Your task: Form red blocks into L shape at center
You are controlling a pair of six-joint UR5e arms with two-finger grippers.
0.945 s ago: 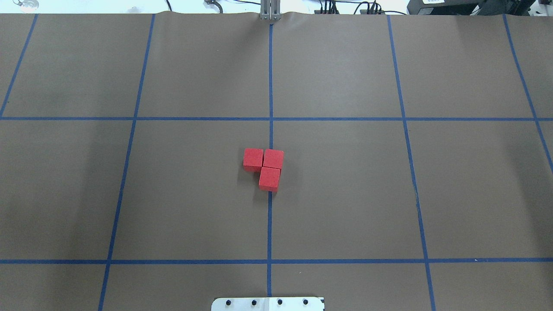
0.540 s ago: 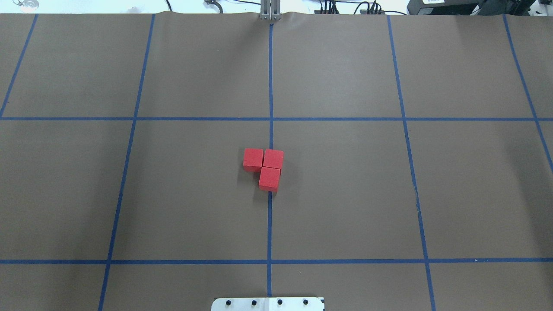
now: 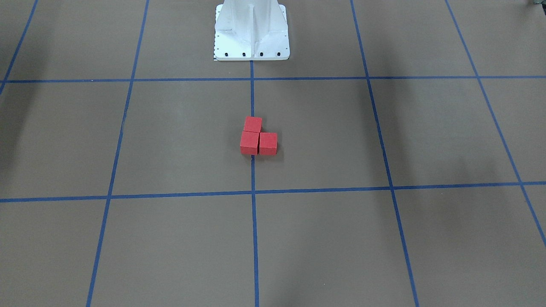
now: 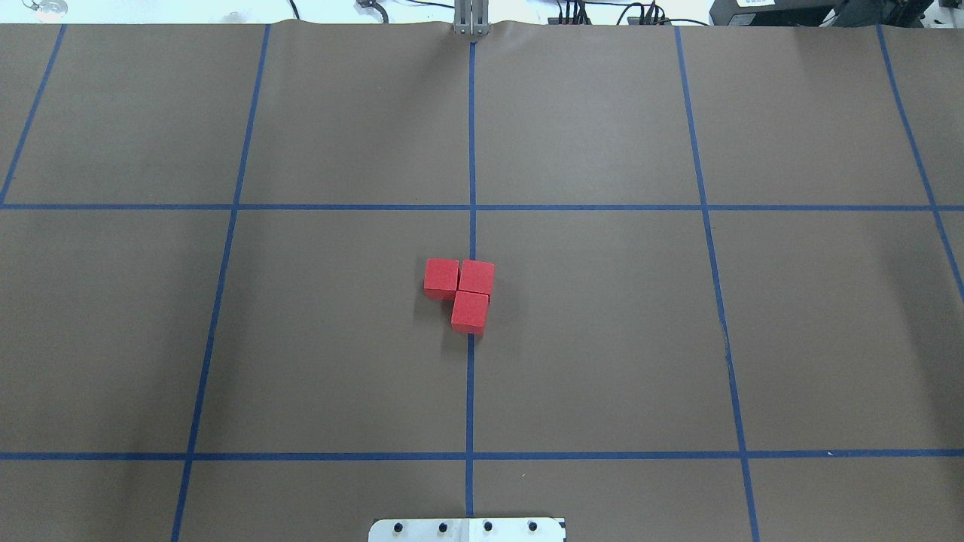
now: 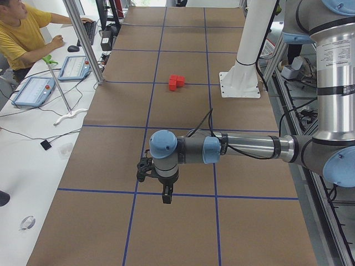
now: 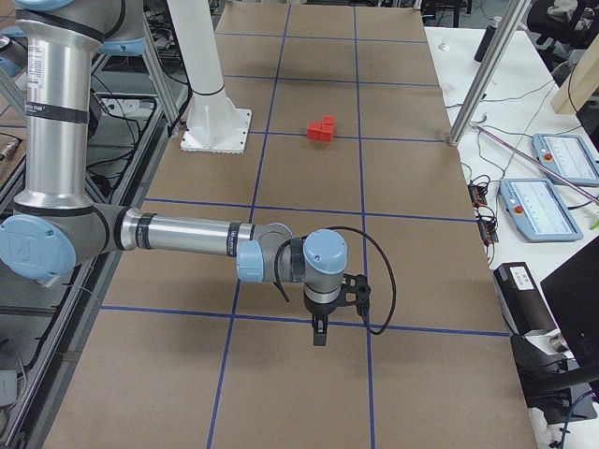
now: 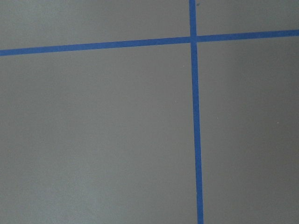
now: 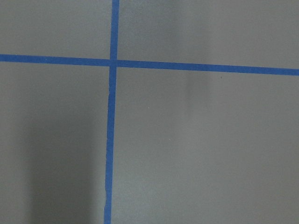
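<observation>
Across from the robot, in the front view, three red blocks [image 3: 258,137] are sitting tight together in an L. They are resting right on the blue line [image 3: 252,98] at the center of the desk [image 3: 170,136]. One block is sitting nearer the white base [image 3: 251,30], and two are sitting side by side in front of it. I think they are touching so the shape reads as one L, and the job is looking done.

From overhead, the blocks [image 4: 459,293] are making the same L on the middle line. No arm is reaching over them.

From the left end, the left claw [image 5: 166,195] is hanging over the desk, well apart from the blocks. I cannot tell if it is open or closed. All three blocks are lying on the desk, so it is holding none of them. A person [image 5: 22,33] is sitting at a white side desk by some tablets [image 5: 33,91].

From the right end, the right claw [image 6: 319,333] is hanging over the desk too, also far from the blocks. I cannot tell how open it is either. My guess is both arms are parked away so nothing bumps the L.

Both wrist views are showing brown desk and crossing blue lines, with no blocks in them.
</observation>
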